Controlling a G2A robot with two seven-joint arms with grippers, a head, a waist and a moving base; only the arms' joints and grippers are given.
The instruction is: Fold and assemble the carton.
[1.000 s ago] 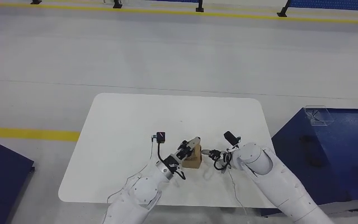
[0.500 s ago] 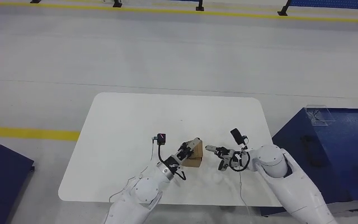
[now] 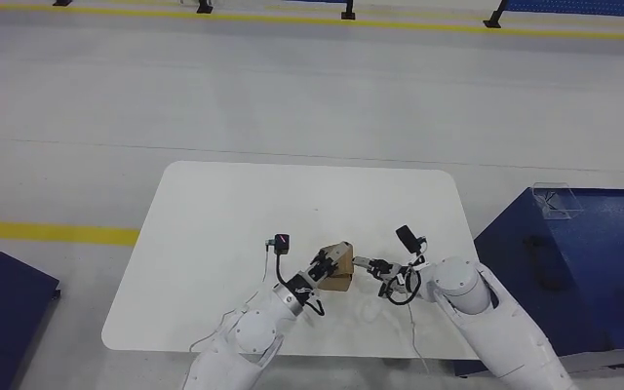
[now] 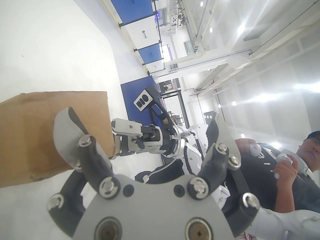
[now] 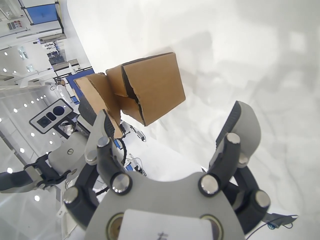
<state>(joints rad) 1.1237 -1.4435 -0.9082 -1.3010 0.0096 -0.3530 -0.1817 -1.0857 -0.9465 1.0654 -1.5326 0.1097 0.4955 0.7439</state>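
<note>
Left gripper (image 4: pixel 140 121) is spread wide and grasps nothing: one of its curved, grey-backed fingers (image 4: pixel 68 126) lies flat against a smooth brown side of the carton (image 5: pixel 155 88), while its other finger stands well apart in the air. Right gripper (image 5: pixel 171 112) is likewise released, with its jaws wide and nothing between them, and sits just beside the opposite end of the carton. That end is unfinished. One loose flap (image 5: pixel 96 93), its wavy corrugated edge showing, sticks out towards a right finger (image 5: pixel 103 126). The flap's corner lies at that fingertip, though whether they touch cannot be told. The inner flaps are partly folded in, with a jagged dark gap running between them. The carton itself is a small, boxy piece of matte brown cardboard with crisp corners on its closed sides. It rests between the two grippers, near the middle of the table (image 3: pixel 244 214). The table is white and smooth with rounded corners. To its right stands a dark blue cabinet (image 3: pixel 556 263). Beyond lies a pale, glossy floor crossed by a yellow stripe (image 3: pixel 68 234), and farther off blue panels (image 3: pixel 575 6) stand on black feet along a second yellow line.
</note>
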